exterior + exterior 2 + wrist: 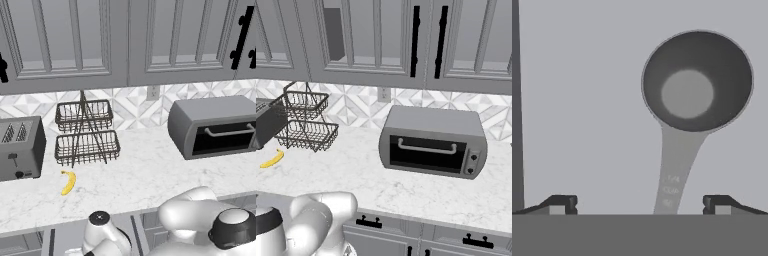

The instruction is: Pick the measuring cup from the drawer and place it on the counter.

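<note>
Countertop clutter runs from left to right in the base views: a toaster [19,148] at the far left, a two-tier wire basket [86,131] against the tiled backsplash, a banana [68,182] lying loose on the counter [150,175] in front of it, and a toaster oven [217,126] on the right. The stretch of marble between the banana and the toaster oven lies bare, which makes it a sensible landing spot for the cup. The arm folds down below the counter's front edge, most likely because the target sits low.

Seen from the hand, the drawer [577,100] shows its flat grey floor, with a darker strip at the far left that may be a wall. The measuring cup [697,82] rests on that floor to the right of centre, bowl opening toward the camera, its straight handle reaching back toward the hand and passing between the two tips. That layout suits a pinch on the handle.

The gripper [639,204] is spread wide, its fingertips [562,204] well apart on either side of the handle. It holds nothing and does not appear to touch the cup. The pick seems not yet made.
</note>
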